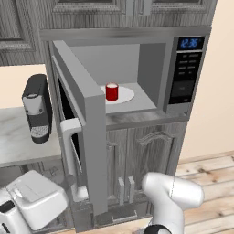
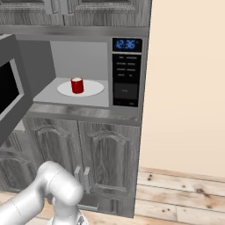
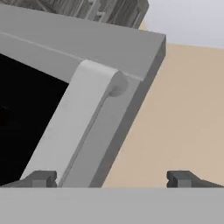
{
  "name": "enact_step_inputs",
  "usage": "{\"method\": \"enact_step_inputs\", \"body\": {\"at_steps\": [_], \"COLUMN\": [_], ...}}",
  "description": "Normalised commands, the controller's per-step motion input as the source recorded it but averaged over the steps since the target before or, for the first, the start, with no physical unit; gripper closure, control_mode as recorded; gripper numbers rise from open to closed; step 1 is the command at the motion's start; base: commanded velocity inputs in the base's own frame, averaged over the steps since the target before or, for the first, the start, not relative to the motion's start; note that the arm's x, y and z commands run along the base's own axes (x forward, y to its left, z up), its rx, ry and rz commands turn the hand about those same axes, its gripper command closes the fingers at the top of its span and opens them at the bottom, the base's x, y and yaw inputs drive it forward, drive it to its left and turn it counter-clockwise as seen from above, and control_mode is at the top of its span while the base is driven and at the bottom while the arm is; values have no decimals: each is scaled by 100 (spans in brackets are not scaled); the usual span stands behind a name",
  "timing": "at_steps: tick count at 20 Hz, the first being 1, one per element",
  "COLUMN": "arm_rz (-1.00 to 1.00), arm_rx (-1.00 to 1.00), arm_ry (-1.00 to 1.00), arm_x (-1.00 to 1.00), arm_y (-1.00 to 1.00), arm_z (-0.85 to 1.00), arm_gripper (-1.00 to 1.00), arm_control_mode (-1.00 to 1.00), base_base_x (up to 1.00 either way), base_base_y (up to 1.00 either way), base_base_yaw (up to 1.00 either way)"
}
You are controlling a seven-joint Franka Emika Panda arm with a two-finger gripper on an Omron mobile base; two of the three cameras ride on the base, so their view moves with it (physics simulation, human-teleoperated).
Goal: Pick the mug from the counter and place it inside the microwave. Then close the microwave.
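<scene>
The red mug (image 1: pixel 112 92) (image 2: pixel 77 85) stands upright on the white turntable plate (image 1: pixel 125 96) inside the microwave (image 1: pixel 187 68) (image 2: pixel 126 74). The microwave door (image 1: pixel 89 137) (image 2: pixel 11 101) hangs wide open to the left. Its pale bar handle (image 1: pixel 68 146) (image 3: pixel 74 127) fills the left of the hand view, close in front of my gripper (image 3: pixel 113 179). The gripper is open with nothing between its fingers, and its left fingertip (image 3: pixel 41 178) is level with the handle's near end. My hand's white body (image 1: pixel 34 199) sits low on the door's outer side, below the handle.
A black coffee machine (image 1: pixel 37 107) stands on the marbled counter (image 1: pixel 18 137) left of the open door. Grey wood-grain cabinets (image 2: pixel 101 154) run under the microwave, with a beige wall (image 2: pixel 189 88) and wooden floor (image 2: pixel 184 197) to the right.
</scene>
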Motion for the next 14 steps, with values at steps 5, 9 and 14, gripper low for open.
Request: {"method": "enact_step_inputs", "body": {"at_steps": [5, 9, 14], "arm_rz": [-21, -4, 0], "arm_rx": [-5, -2, -3], "arm_ry": [-7, -10, -4], "arm_x": [13, 12, 25], "arm_y": [41, 40, 22], "arm_z": [-11, -21, -31], "arm_gripper": [-100, -100, -100], "arm_control_mode": [-100, -100, -100], "base_base_x": [0, 0, 0], "base_base_y": [0, 0, 0], "base_base_yaw": [0, 0, 0]}}
